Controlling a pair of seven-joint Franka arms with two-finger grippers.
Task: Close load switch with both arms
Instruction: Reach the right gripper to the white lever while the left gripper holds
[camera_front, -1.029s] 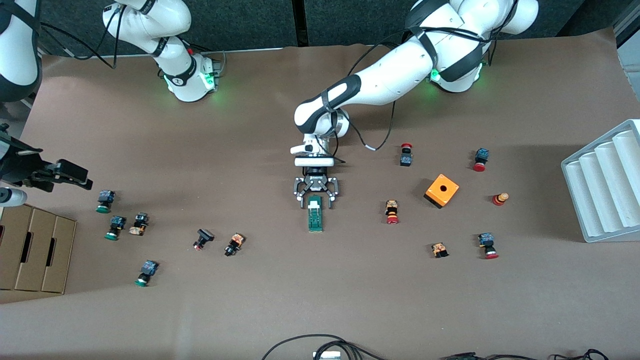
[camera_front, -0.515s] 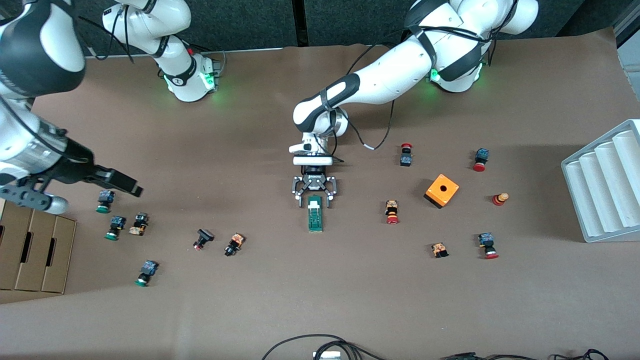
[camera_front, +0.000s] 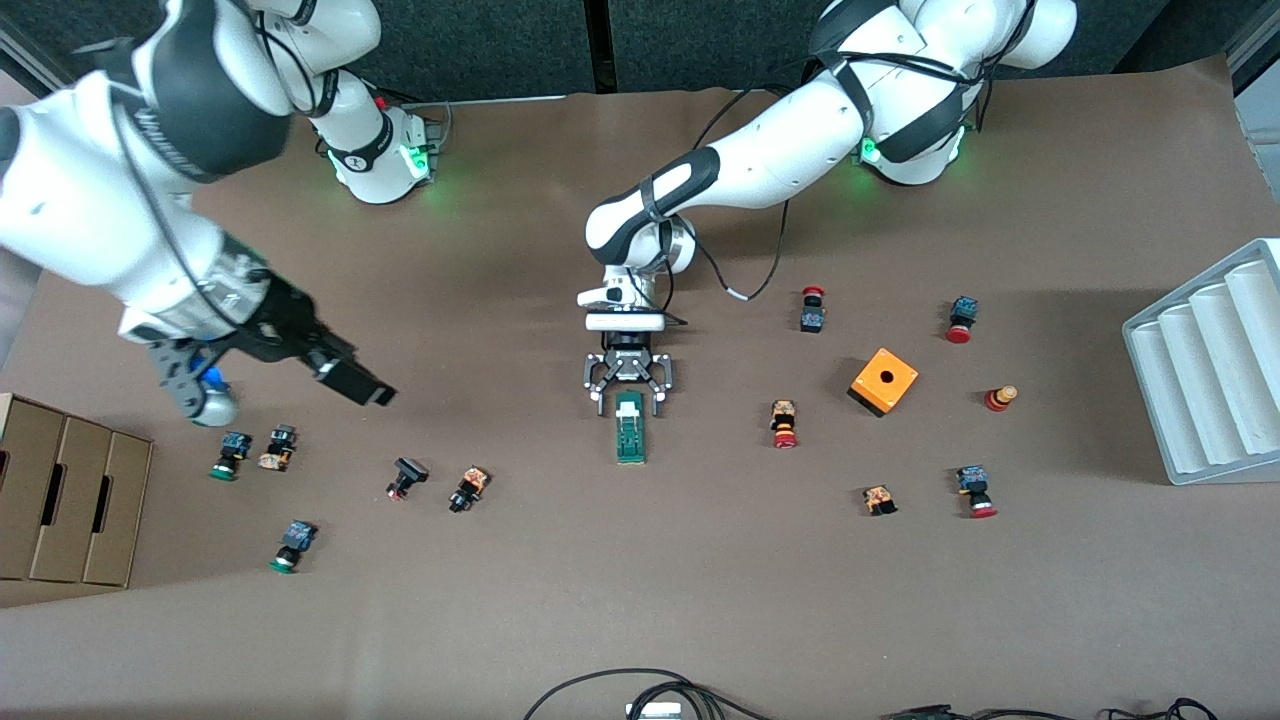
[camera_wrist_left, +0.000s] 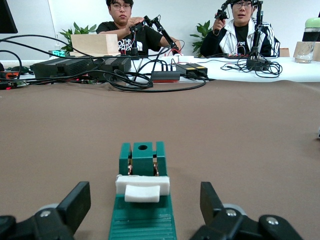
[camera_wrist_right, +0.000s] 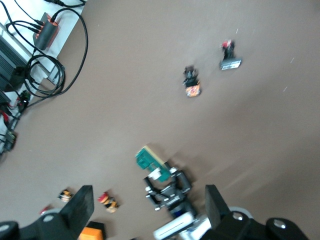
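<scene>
The left gripper (camera_front: 628, 403) is low at the table with its fingers (camera_wrist_left: 75, 202) apart, one on each side of the white lever end of the load switch (camera_front: 630, 427), and in the left wrist view a gap shows between each finger and the switch, so it does not clamp it. The load switch lies flat near the middle of the table (camera_front: 640, 600), its long side pointing toward the front camera, its green body nearer to that camera than its lever end. Nearest to the front camera, compared with the switch, lies a green-capped button (camera_front: 292, 543) toward the right arm's end. Beside the switch toward that same end lie a small black and orange part (camera_front: 468, 488) and a black part (camera_front: 405, 475). Toward the left arm's end, a red-capped button (camera_front: 784, 422) lies beside the switch, and the orange cube (camera_front: 883, 381) with a hole stands a little farther from the camera than the switch. The right gripper (camera_front: 350, 380) hangs in the air with its fingers (camera_wrist_right: 80, 205) apart and holds nothing, over bare table toward the right arm's end from the switch.
</scene>
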